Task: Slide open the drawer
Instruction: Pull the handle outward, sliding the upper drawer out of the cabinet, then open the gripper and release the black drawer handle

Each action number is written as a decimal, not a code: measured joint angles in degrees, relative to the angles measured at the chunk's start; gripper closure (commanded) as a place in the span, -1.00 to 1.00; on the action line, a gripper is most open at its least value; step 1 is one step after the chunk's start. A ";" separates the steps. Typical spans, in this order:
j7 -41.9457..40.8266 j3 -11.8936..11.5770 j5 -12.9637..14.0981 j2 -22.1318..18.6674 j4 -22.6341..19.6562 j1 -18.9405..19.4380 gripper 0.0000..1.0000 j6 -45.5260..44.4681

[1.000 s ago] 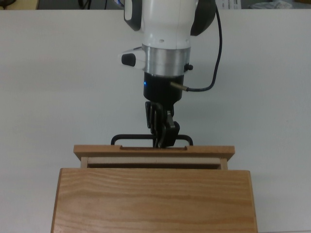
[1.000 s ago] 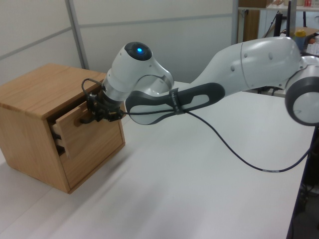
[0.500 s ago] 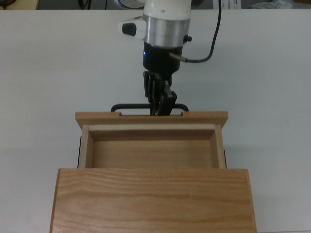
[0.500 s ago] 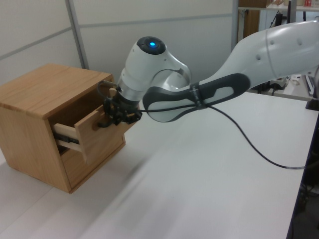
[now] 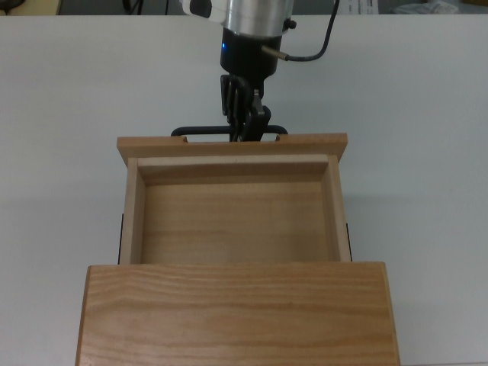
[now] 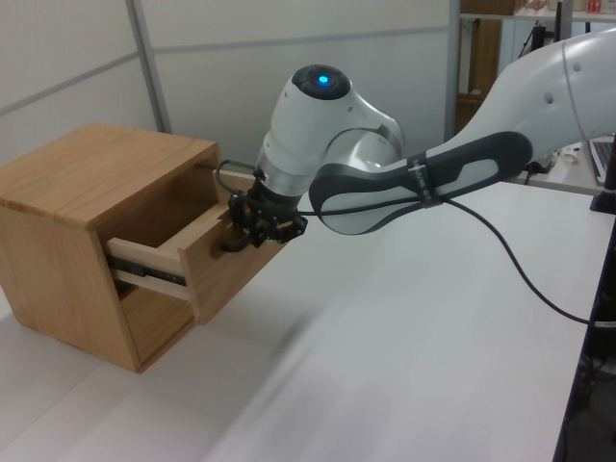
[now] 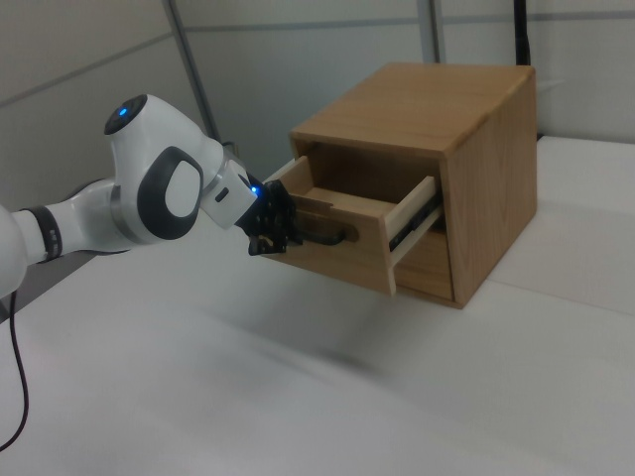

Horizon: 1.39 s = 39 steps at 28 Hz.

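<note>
The black two-finger gripper [image 5: 245, 128] has its jaws clamped on the thin black bar handle [image 5: 200, 130] so the light wooden drawer [image 5: 232, 221] can be drawn from the wooden cabinet [image 5: 236, 313] toward the white desk's [image 5: 69, 107] far edge.

Arm [image 6: 452, 173]: glossy white shell w/ dark grey panels along the sides. Blue light [image 6: 321, 79] on the rounded joint cap. Wrist ends in a silver metal ring [image 5: 255, 14], then a black section w/ small blue LED. Black claw [image 5: 245, 122]. Thin black cable [image 6: 520, 279] strapped to the forearm.
</note>
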 measured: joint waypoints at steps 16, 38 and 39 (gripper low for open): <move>-0.12 0.06 1.23 -6.42 -6.35 0.27 1.00 -2.90; -1.12 0.04 3.89 -10.43 -9.29 0.74 1.00 -6.16; -1.22 0.02 4.07 -10.44 -9.29 0.74 1.00 -6.18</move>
